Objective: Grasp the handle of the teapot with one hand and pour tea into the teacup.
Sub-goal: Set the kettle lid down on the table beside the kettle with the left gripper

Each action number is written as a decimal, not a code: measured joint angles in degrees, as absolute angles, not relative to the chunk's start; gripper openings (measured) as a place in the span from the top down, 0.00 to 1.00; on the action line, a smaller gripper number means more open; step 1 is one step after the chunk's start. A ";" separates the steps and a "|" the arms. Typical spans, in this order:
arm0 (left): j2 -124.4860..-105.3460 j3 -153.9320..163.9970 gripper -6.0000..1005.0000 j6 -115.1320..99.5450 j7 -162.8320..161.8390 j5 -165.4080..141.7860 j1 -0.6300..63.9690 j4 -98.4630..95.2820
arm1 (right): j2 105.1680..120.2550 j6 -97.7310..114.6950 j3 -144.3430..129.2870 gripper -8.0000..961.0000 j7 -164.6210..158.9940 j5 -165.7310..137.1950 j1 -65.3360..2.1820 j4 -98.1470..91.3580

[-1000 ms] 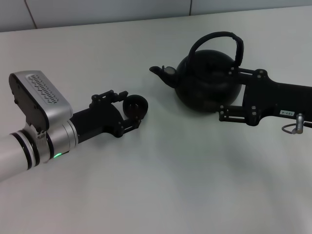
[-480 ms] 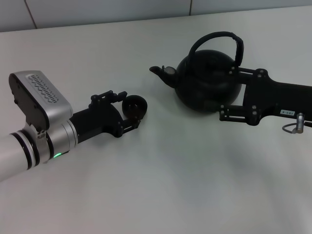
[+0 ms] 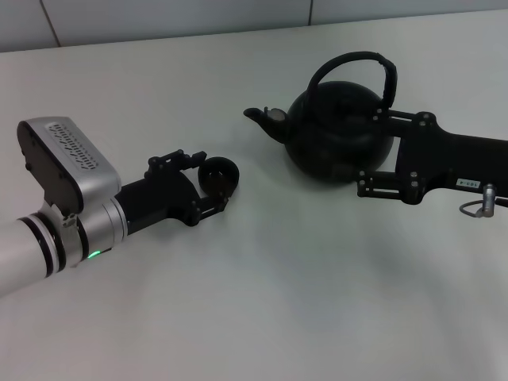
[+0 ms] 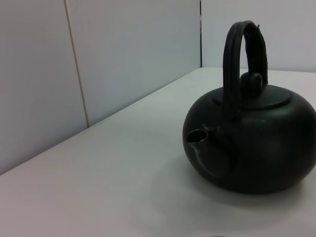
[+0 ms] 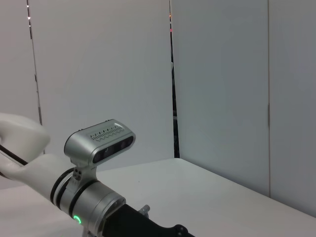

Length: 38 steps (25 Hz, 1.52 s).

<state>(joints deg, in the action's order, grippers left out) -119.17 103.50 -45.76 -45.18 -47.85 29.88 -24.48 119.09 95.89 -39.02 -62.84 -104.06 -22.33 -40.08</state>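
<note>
The matte-black teapot (image 3: 333, 136) stands on the white table, its spout (image 3: 258, 116) pointing toward my left arm. Its arched handle (image 3: 355, 59) rises free over the lid. My right gripper (image 3: 370, 152) is open, high at the pot's right side, with one finger behind the body and one in front; it does not touch the handle. My left gripper (image 3: 208, 184) is shut on the small dark teacup (image 3: 219, 175), which sits at table level left of the spout. The left wrist view shows the teapot (image 4: 256, 148), its handle (image 4: 243, 54) and its spout (image 4: 196, 134), but not the cup.
The white table (image 3: 262, 302) spreads wide in front of both arms. Grey wall panels (image 3: 159, 16) run along its far edge. The right wrist view shows my left arm's silver camera housing (image 5: 99, 140) and the wall panels, not the teapot.
My left arm has moved very slightly down with the teacup in it. The right arm and the teapot have not moved.
</note>
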 joint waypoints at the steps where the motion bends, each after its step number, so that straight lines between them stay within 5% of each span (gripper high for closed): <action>1: -119.17 103.50 0.21 -45.76 -45.18 -47.85 29.88 -24.48 | 119.09 95.89 -39.02 0.24 -62.84 -104.06 -22.33 -40.08; 38: -119.12 104.47 0.14 -45.85 -46.75 -48.47 28.53 -27.76 | 119.09 94.48 -39.00 0.24 -62.84 -104.06 -22.34 -40.17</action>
<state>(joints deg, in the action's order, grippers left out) -119.12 104.47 -45.85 -46.75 -48.47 28.53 -27.75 119.09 94.48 -39.00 -62.84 -104.06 -22.34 -40.17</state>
